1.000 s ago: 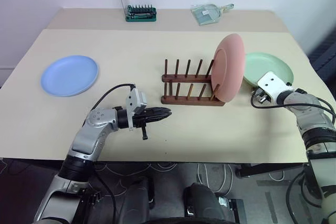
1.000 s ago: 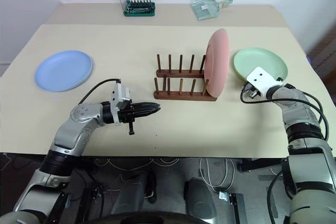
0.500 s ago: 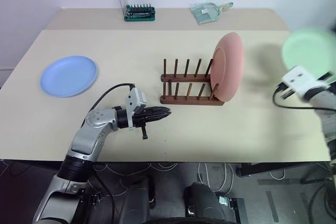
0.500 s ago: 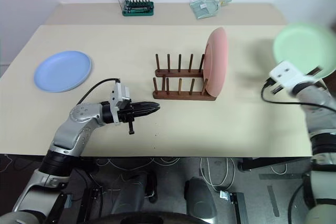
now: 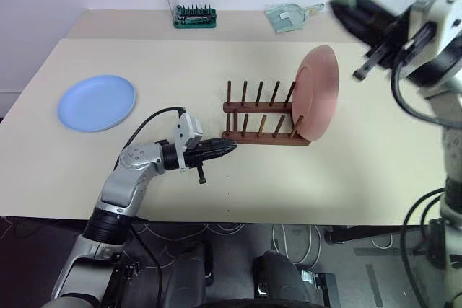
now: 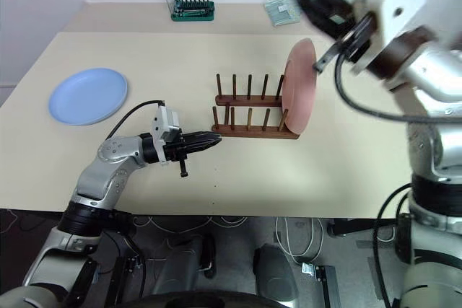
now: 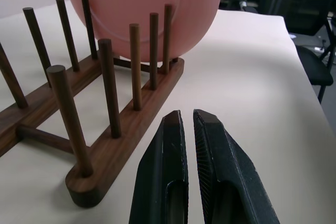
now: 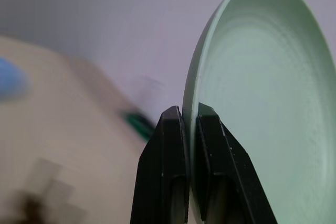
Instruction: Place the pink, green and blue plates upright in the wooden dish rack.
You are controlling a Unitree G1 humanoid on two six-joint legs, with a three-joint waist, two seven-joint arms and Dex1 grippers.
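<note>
green plate [image 8: 262,93] pinched in right gripper [image 8: 188,116], held high

Your head views look down over the beige table [image 5: 216,70]; both wrist views sit close behind their black fingertips [image 7: 181,129].

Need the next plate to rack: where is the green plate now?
The green plate is off the table, pinched by the right gripper, high above the table's far right.

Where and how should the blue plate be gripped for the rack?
Pinch the blue plate at its rim, coming from its near right edge, the side facing the left gripper. It lies flat on the table, so only the thin raised rim offers the fingers a hold.
</note>
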